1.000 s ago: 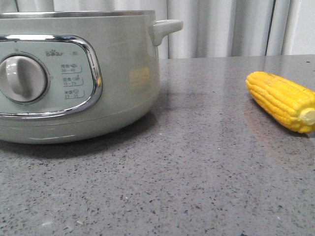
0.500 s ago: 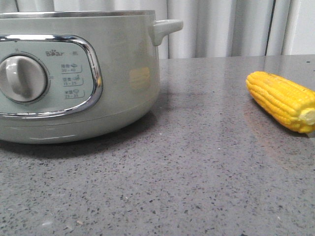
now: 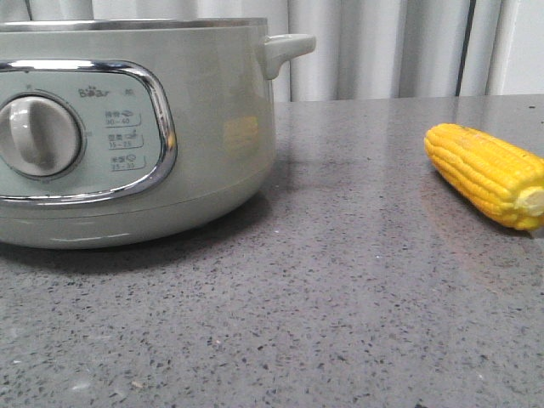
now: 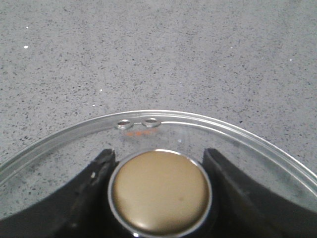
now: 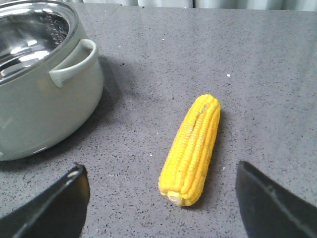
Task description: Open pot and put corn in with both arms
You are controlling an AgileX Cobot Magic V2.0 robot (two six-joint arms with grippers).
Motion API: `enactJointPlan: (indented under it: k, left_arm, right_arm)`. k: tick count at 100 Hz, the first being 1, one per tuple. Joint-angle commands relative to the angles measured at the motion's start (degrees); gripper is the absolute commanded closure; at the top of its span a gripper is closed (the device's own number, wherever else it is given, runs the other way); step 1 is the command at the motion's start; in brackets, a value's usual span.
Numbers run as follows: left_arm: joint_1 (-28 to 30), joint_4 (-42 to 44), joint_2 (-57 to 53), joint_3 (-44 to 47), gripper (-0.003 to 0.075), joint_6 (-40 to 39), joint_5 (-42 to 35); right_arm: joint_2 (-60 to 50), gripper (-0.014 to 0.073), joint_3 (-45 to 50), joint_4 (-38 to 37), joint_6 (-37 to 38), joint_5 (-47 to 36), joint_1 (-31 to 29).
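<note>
The pale green pot [image 3: 127, 136] stands at the left of the front view, with no lid on it. In the right wrist view the pot [image 5: 44, 104] shows its bare steel inside. The yellow corn [image 3: 489, 174] lies on the counter at the right. My left gripper [image 4: 159, 191] is shut on the tan knob [image 4: 158, 183] of the glass lid [image 4: 208, 121] and holds the lid over bare counter. My right gripper [image 5: 158, 171] is open and empty above the corn [image 5: 195, 144], one finger on each side of it, apart from it.
The grey speckled counter [image 3: 340, 297] runs between the pot and the corn. Pale curtains [image 3: 382, 42] hang behind the counter. The pot's side handle [image 5: 74, 64] points towards the corn. Neither gripper shows in the front view.
</note>
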Motion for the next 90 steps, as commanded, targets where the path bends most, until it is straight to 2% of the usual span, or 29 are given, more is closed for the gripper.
enactJointPlan:
  k: [1, 14, 24, 38, 56, 90]
  left_arm:
    - [0.15, -0.66, -0.52, -2.27, 0.0382, -0.02, -5.23]
    - [0.15, -0.66, 0.1, -2.27, 0.0279, -0.02, -5.37]
    - [0.15, -0.66, 0.15, -2.27, 0.0234, -0.02, -5.13]
    - [-0.08, -0.93, -1.16, -2.95, 0.0232, -0.02, -5.24]
    - [-4.21, -1.95, -8.92, -6.77, 0.024, -0.12, -5.12]
    - [-14.2, -2.17, -28.29, -10.76, 0.024, -0.12, 1.87]
  right_arm:
    - [0.52, 0.0061, -1.9, -0.01, -0.16, -3.99, 0.08]
    - [0.52, 0.0061, -1.9, -0.01, -0.16, -3.73, 0.08]
    - [0.52, 0.0061, -1.9, -0.01, -0.16, -3.65, 0.08]
    - [0.52, 0.0061, -1.9, -0.01, -0.16, -3.65, 0.08]
    - [2.88, 0.0061, -1.9, 0.98, -0.06, -3.65, 0.08]
    - [20.49, 0.0061, -6.66, 4.74, -0.06, -0.33, 0.08]
